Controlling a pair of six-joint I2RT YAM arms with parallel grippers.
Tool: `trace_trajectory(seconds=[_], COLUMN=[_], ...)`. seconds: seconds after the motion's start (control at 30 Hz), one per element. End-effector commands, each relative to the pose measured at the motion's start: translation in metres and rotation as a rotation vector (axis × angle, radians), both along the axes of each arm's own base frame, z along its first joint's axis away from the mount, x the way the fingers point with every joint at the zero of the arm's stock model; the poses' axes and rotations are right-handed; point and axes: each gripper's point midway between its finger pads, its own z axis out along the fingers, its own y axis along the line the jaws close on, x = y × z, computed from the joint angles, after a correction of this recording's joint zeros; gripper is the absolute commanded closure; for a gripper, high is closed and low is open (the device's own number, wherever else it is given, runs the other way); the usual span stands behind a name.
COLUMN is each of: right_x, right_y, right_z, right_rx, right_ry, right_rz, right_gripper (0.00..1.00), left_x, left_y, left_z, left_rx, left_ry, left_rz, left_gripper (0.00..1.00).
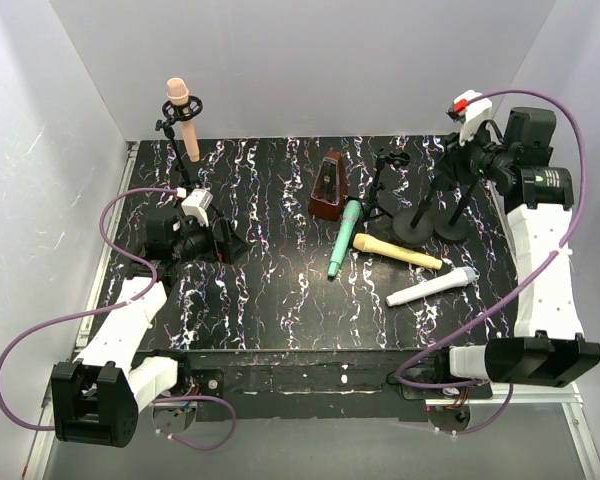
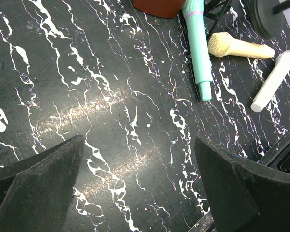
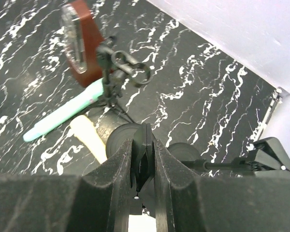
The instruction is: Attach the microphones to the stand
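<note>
A peach-pink microphone [image 1: 180,112] stands clipped in a stand at the back left. The teal-green microphone [image 1: 345,238], the pale yellow microphone [image 1: 395,250] and the white microphone [image 1: 432,287] lie flat on the table right of centre. They also show in the left wrist view, teal-green [image 2: 198,43], yellow [image 2: 239,47], white [image 2: 275,79]. My left gripper [image 2: 140,164] is open and empty, low over bare table [image 1: 225,243]. My right gripper [image 3: 144,145] is shut on the black clip [image 3: 146,135] of a round-based stand [image 1: 420,225] at the back right.
A brown metronome [image 1: 329,187] stands at the back centre. A small tripod stand with an empty ring clip [image 3: 128,70] is beside it. A second round-based stand [image 1: 457,225] is close to the held one. White walls enclose the back and both sides.
</note>
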Motion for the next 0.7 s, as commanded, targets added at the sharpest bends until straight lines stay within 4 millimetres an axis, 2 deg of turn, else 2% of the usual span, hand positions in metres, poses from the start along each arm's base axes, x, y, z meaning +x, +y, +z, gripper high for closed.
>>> trace_trajectory(seconds=[0.0, 0.1, 0.2, 0.27, 0.5, 0.67], right_x=[-0.044, -0.075, -0.11, -0.126, -0.152, -0.166], right_y=[0.024, 0.038, 0.061, 0.074, 0.112, 0.137], right_z=[0.047, 0.047, 0.04, 0.036, 0.008, 0.0], right_rx=[-0.016, -0.009, 0.057, 0.103, 0.16, 0.177], right_ry=[-0.145, -0.142, -0.1, -0.075, 0.028, 0.077], right_rz=[0.185, 0.3, 0.46, 0.536, 0.729, 0.85], right_gripper=[0.99, 0.99, 0.99, 0.99, 0.99, 0.99], left_x=[0.0, 0.0, 0.0, 0.0, -0.001, 0.0], left_y=[-0.003, -0.002, -0.002, -0.002, -0.002, -0.001], left_z=[0.014, 0.014, 0.015, 0.015, 0.015, 0.015], left_rx=[0.001, 0.005, 0.005, 0.005, 0.004, 0.007], left_ry=[-0.051, -0.055, -0.058, -0.058, -0.059, -0.062], left_rz=[-0.025, -0.022, -0.022, -0.022, -0.022, -0.02], left_gripper=[0.02, 0.02, 0.02, 0.02, 0.02, 0.02])
